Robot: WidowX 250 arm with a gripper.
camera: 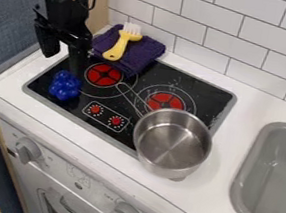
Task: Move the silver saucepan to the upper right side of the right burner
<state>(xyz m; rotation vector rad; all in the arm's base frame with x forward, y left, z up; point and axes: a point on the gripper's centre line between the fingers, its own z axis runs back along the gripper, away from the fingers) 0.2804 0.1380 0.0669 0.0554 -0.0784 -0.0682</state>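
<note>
Legend: Stovetop and saucepan, with my gripper [63, 64] at the left.
Detail: From my remote station I see my fingers spread, the right one near the blue knobbly object [65, 86]; I cannot tell whether they touch. Next come the left burner [104, 74] and, behind it, the purple cloth [146, 49] bearing a yellow-handled brush [117, 49]. The silver saucepan [173, 142] overhangs the front right edge of the black stovetop [207, 94], its handle angled up-left between the burners, its rim overlapping the front of the right burner [166, 100]. Black surface extends behind and right of that burner; a band of white counter [228, 154] separates pan from sink [240, 196].
</note>
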